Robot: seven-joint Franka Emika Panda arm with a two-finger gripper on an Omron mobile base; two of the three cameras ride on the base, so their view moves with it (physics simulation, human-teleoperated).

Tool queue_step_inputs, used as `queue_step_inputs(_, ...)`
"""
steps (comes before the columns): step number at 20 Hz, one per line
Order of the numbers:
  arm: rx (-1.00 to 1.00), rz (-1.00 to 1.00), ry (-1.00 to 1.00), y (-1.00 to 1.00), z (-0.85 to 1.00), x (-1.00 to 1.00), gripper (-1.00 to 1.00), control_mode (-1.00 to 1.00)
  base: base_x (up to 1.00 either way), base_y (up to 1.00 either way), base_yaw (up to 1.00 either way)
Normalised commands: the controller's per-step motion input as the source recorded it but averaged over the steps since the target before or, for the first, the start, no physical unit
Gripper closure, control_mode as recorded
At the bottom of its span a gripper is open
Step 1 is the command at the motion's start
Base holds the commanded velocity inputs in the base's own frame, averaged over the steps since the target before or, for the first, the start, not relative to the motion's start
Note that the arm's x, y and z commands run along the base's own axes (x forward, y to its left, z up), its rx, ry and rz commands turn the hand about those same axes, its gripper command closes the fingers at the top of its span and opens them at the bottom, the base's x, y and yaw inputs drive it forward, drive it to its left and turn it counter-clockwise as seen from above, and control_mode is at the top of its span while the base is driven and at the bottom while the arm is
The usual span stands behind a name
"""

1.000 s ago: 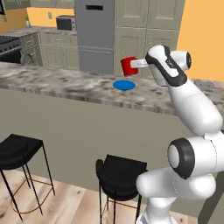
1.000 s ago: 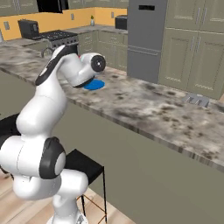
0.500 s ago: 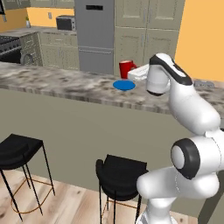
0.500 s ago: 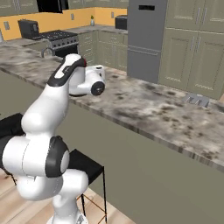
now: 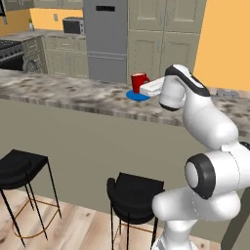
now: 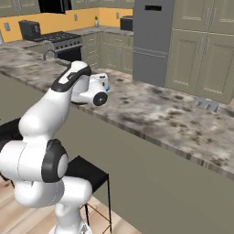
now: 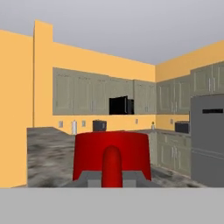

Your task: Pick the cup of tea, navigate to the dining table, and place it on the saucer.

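Note:
The cup of tea (image 5: 138, 81) is a glossy red mug directly over the blue saucer (image 5: 135, 96) on the dining table's marble top (image 5: 73, 95); whether its base touches the disc I cannot tell. My gripper (image 5: 145, 86) reaches in from the right at mug height and is shut on the mug's handle. In the hand view the cup of tea (image 7: 131, 151) fills the centre with its looped handle towards me, and my gripper (image 7: 111, 176) pinches that handle between its fingertips (image 7: 87, 178). From the right base my arm hides the mug over the dining table (image 6: 160, 109).
Two black bar stools (image 5: 22, 163) (image 5: 134, 188) stand in front of the table's plain front panel. A small grey object (image 6: 204, 104) lies on the top to the right. Behind are a steel fridge (image 5: 105, 39), a stove (image 6: 64, 39) and cabinets.
The hand has come down with the red cup, from above and behind the saucer to right over it. The wrist has tipped lower; the grip stayed shut.

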Motion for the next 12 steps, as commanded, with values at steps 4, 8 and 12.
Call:
queue_step_inputs(4, 0.0, 0.0, 0.0, -0.03, 0.03, 0.04, 1.0, -1.0, 0.0, 0.0, 0.0)
queue_step_inputs(8, 0.0, 0.0, 0.0, -0.23, 0.03, 0.0, 1.0, -1.0, 0.0, 0.0, 0.0)
queue_step_inputs(12, 0.0, 0.09, 0.0, -0.36, 0.0, 0.0, 1.0, -1.0, 0.0, 0.0, 0.0)
